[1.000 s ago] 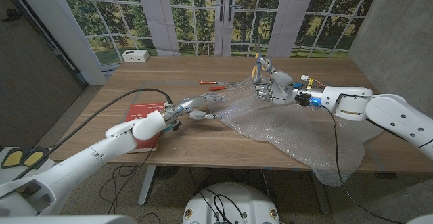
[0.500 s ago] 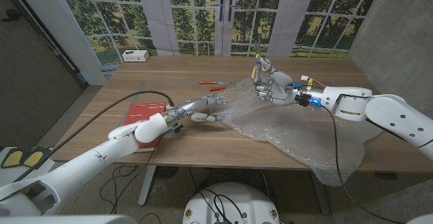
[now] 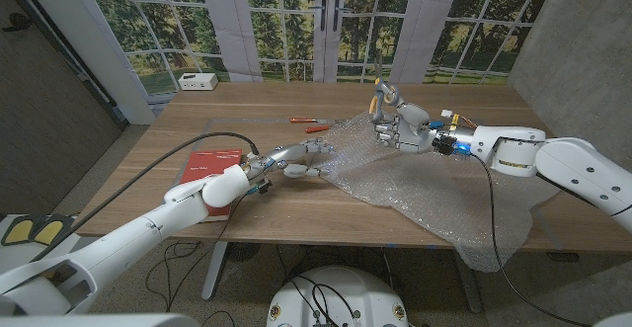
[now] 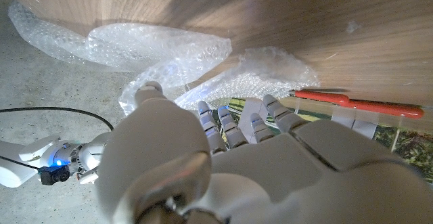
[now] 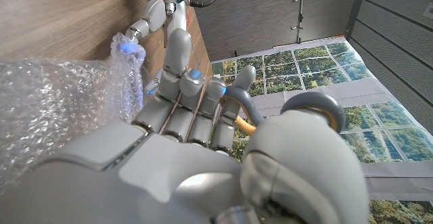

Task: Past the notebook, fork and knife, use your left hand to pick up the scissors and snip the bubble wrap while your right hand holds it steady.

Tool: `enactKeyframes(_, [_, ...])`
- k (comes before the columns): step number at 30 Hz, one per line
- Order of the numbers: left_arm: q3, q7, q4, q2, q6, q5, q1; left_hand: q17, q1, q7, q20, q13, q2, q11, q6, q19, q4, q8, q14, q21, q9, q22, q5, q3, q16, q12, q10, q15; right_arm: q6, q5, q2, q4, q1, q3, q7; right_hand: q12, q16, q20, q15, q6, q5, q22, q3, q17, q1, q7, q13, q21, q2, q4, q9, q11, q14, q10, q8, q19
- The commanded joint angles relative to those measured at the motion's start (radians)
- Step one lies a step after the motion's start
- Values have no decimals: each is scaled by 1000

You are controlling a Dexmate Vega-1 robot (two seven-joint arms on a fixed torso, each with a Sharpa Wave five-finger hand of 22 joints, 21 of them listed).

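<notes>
Fingers, L: spread and reaching fwd (image 4: 223, 126), nothing in them; tips at near edge of wrap.
Fingers, R: curled in (image 5: 177, 92); they hold the scissors.
L hand (image 3: 304, 156): over the table by the wrap's left edge, arm stretched in from near-left corner.
R hand (image 3: 397, 124): held up in the air, well above the table, thumb up.
Bubble wrap (image 3: 434, 184): large clear sheet, right half of table, crumpled; near-right part hangs over the table edge.
Scissors (image 3: 309, 123): grey/orange handles, in R hand.
Red-handled tools: lying on the wood just left of the wrap's far corner, beyond L hand, apart from it; seen also in L wrist view (image 4: 358, 103).
Notebook (image 3: 212, 167): red cover, left side of table near front edge, partly under L forearm.
Table (image 3: 237, 105): wooden.
White box (image 3: 198, 81): small, far-left corner of table.
Black cable (image 3: 197, 141): loops along the L arm over the table's left side.
</notes>
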Motion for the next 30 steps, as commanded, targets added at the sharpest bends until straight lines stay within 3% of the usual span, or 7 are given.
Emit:
enactKeyframes(1, [15,-16,7,-15,21,-4,-18,2,38,-1,9,2,23,-1,16,2,-10,0,6,-3,3,2,-9,10,-4,4,-2,-88,2,3,1,14,-1,6,15,-2,-1,-31,-146,4,-4,0,0,2,3,2,-7,5,10,2,4,-4,-6,3,5,-6])
enactKeyframes(11, [24,-16,25,-33,25,-20,-30,4,109,-2,21,4,91,-1,63,5,-20,6,23,-1,5,3,-45,55,-1,13,22,-82,-3,3,1,23,6,8,22,6,-1,-30,-146,8,-5,-3,0,2,2,3,2,8,10,2,0,-2,-6,5,6,-7])
enactKeyframes(16, [24,-11,19,-36,36,-24,-27,16,188,-2,26,9,114,-1,94,3,9,4,27,1,9,5,-111,208,6,14,28,-73,-5,0,4,28,12,4,24,8,-1,-31,-146,9,-5,-6,0,2,2,4,5,9,11,3,1,-3,-6,4,8,-8])
enactKeyframes(17, [24,-13,19,-37,37,-29,-27,18,207,0,25,10,105,-1,121,3,28,8,29,2,12,5,-145,271,7,14,29,-74,-7,2,5,30,13,4,24,8,-1,-31,-146,9,-5,-6,0,2,2,4,5,9,11,3,1,-2,-6,4,9,-7])
enactKeyframes(22, [20,-13,21,-43,42,-55,-22,16,222,-2,28,12,105,-2,157,4,39,16,36,2,15,4,-175,320,8,18,39,-77,-9,-3,9,34,22,-4,23,4,-1,-30,-146,8,-6,-8,0,2,2,5,-2,12,12,2,0,-4,-6,5,9,-9])
enactKeyframes(26, [14,5,29,-51,40,-67,-17,13,221,2,29,15,100,-2,274,12,64,50,56,4,27,4,-227,379,8,25,62,-79,-11,-5,13,36,29,-9,22,7,-2,-28,-146,6,-6,-12,0,1,2,4,3,11,13,3,0,-3,-8,4,9,-8])
enactKeyframes(30, [5,20,31,-60,43,-88,-12,13,210,2,25,16,100,-2,306,20,80,59,74,7,33,4,-246,397,13,30,77,-83,-11,-9,17,36,35,-14,22,4,-2,-29,-146,8,-6,-15,0,1,2,5,-1,11,14,3,-5,-4,-8,4,8,-9])
